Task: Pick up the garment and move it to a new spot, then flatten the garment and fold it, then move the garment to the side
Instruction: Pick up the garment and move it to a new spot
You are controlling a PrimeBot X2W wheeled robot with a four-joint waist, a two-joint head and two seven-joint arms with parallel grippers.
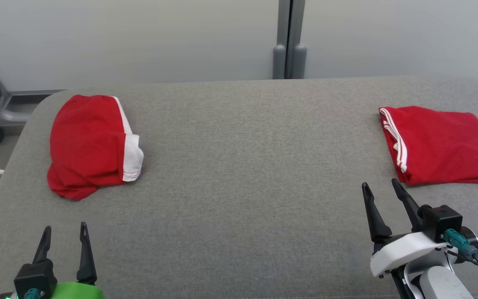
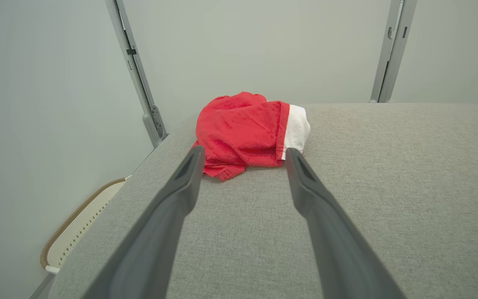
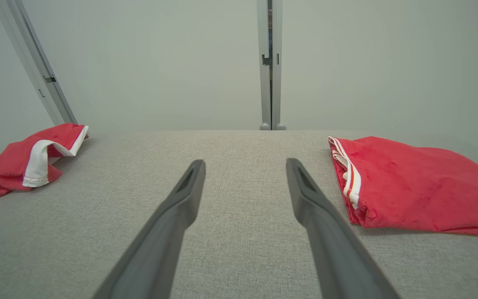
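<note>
Garment [image 1: 89,145], red with a white band, lies bunched at the far left of the grey desk [image 1: 243,166]. Its long axis runs away from me, with the band on the edge facing the desk's middle. I judge this to be the piece to pick up, since the second red garment [image 1: 442,145] at the far right lies flat and squared, apparently folded.

The left claw [image 1: 65,227] is the nearer. It sits low at the near edge with the bunched garment straight ahead of its fingers and bare desk between. The jaws stand wide apart and hold nothing. The right claw [image 1: 380,183] is likewise spread and empty, and sits just short of the folded garment's near corner.

In the left wrist view, the left claw's [image 2: 244,153] fingertips frame the garment [image 2: 243,133] and seem to meet its near hem. The head view corrects this and shows a clear gap. The same wrist view also shows the garment's height and a loose hem at its near left, and a basket [image 2: 77,224] beside the desk.

The right wrist view, looking past the right claw [image 3: 245,162], takes in both pieces: the bunched garment [image 3: 19,162] well off to one side and the folded garment [image 3: 421,187] close by.
</note>
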